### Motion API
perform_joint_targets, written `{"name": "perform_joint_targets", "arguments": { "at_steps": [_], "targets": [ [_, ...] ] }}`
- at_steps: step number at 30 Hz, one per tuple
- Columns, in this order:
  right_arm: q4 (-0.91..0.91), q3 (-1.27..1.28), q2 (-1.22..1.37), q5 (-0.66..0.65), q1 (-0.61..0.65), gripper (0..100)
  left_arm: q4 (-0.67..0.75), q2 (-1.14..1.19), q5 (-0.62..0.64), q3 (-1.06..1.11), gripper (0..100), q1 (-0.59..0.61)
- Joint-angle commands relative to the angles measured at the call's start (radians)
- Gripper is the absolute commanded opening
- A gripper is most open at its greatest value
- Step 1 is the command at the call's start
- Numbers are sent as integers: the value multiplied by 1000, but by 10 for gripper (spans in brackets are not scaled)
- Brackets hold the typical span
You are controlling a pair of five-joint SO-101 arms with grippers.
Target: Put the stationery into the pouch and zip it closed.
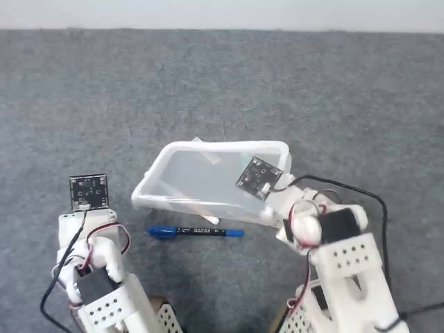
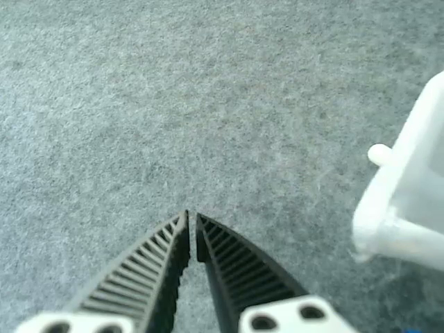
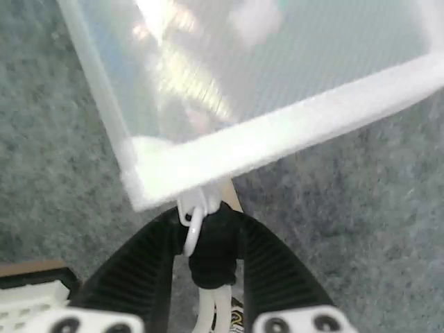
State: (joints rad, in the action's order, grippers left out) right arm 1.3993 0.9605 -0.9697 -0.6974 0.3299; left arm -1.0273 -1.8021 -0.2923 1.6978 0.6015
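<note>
Pen (image 1: 198, 232) is lying on the grey surface (image 1: 333, 104) just in front of the pouch (image 1: 208, 177), outside it. So my main worry is the zip gets run shut with the pen left out. Left jaws are together over bare surface beside the pouch, touching nothing, so nothing's pinning that end. Any tug on the zip could just drag the whole light pouch along, maybe over the pen. Right jaws are clamped on the zip pull (image 3: 194, 222) at the pouch's near corner. Pouch itself is translucent; a few pale, pinkish shapes show through the wall, can't tell what they are. Can't tell how far the zip is open either.
</note>
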Motion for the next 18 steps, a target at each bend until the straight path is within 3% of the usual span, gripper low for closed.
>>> {"name": "perform_joint_targets", "arguments": {
  "at_steps": [1, 5, 9, 13, 18],
  "targets": [
    [12, -60, -82, 83, 116, 7, 14, -20, -5, -16, 13, 2],
    [12, -103, -82, 137, 197, 7, 14, -20, -5, -19, 43, 2],
    [12, -181, -82, 199, 282, 7, 9, -20, 0, -21, 190, 6],
    [-30, -230, -82, 245, 355, 7, -83, -20, 123, -108, 288, 6],
    [-111, -232, -82, 292, 423, 7, -175, -20, 226, -278, 299, -2]
  ]
}}
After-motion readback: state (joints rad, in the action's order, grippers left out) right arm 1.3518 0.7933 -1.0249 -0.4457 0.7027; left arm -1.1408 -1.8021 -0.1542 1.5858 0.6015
